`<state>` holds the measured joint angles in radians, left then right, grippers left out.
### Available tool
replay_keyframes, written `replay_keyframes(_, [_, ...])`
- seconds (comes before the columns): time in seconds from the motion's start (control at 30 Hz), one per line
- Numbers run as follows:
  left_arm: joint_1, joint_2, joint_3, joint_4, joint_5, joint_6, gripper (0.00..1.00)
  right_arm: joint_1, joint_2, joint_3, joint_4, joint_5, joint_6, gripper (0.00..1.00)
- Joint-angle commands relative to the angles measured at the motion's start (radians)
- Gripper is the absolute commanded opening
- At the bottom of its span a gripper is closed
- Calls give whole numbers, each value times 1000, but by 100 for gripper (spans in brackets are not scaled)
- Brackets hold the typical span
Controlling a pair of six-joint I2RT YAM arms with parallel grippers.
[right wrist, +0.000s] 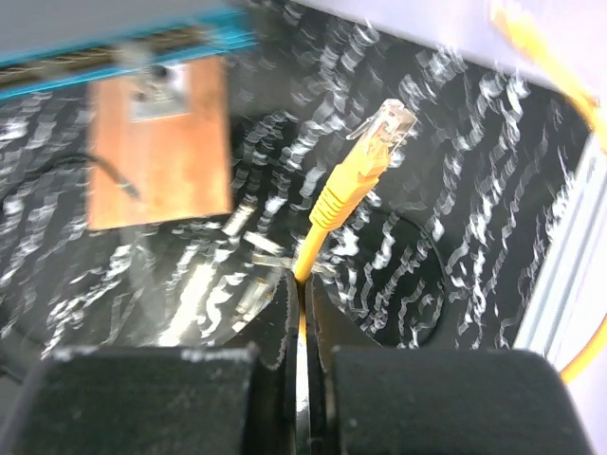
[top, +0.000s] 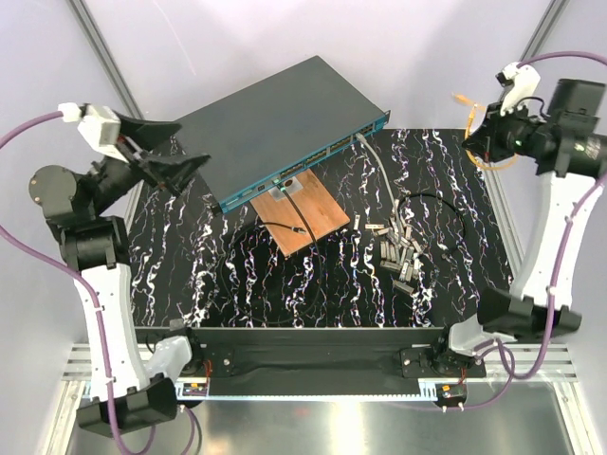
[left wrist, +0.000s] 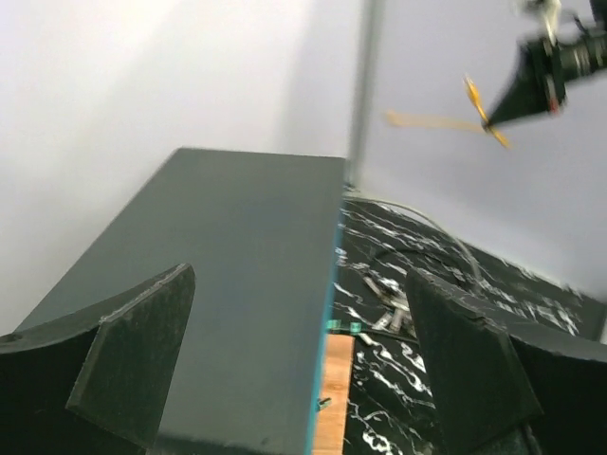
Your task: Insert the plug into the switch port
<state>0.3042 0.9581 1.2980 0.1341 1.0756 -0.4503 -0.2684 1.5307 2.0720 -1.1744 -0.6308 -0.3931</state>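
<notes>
The switch point(top: 280, 123) is a large flat dark grey box with a teal-blue port edge point(top: 313, 161), lying at the back of the table; it also shows in the left wrist view point(left wrist: 237, 284) and blurred in the right wrist view point(right wrist: 123, 47). My right gripper point(right wrist: 303, 280) is shut on a yellow cable, with its clear plug point(right wrist: 391, 121) sticking out beyond the fingers. It hangs high at the right point(top: 479, 133), well away from the ports. My left gripper point(top: 175, 156) is open and empty above the switch's left end.
A small wooden board point(top: 302, 213) lies in front of the switch with a black wire across it. Several loose metal modules point(top: 398, 248) lie right of it. A grey cable point(top: 384, 185) runs from the switch. The marbled black table point(top: 237, 284) fills the rest.
</notes>
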Motion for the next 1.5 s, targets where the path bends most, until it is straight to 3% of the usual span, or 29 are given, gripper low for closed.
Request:
replay_keyframes(0.0, [-130, 2, 73, -8, 75, 184, 99, 6, -61, 115, -192, -191, -70, 0])
replay_keyframes(0.2, [-385, 13, 81, -59, 86, 278, 99, 5, -144, 244, -339, -415, -116, 0])
replay_keyframes(0.37, [-572, 54, 134, -131, 87, 396, 99, 6, -294, 82, -294, -625, -96, 0])
replay_keyframes(0.5, [-716, 106, 216, -286, 72, 654, 99, 8, -340, -29, -270, -752, -24, 0])
replay_keyframes(0.7, [-862, 198, 297, -340, 66, 739, 97, 55, -333, -26, -451, -788, -76, 0])
replay_keyframes(0.87, [-973, 263, 334, -347, 37, 777, 94, 167, -425, -189, -464, -753, -27, 0])
replay_keyframes(1.07, [-1059, 350, 386, -312, -5, 733, 89, 228, -535, -412, -464, -811, 45, 0])
replay_keyframes(1.27, [-1175, 404, 379, -323, -39, 697, 84, 297, -580, -513, -465, -845, 74, 0])
replay_keyframes(1.47, [-1220, 435, 316, -147, -10, 445, 77, 354, -613, -559, -465, -811, 69, 0])
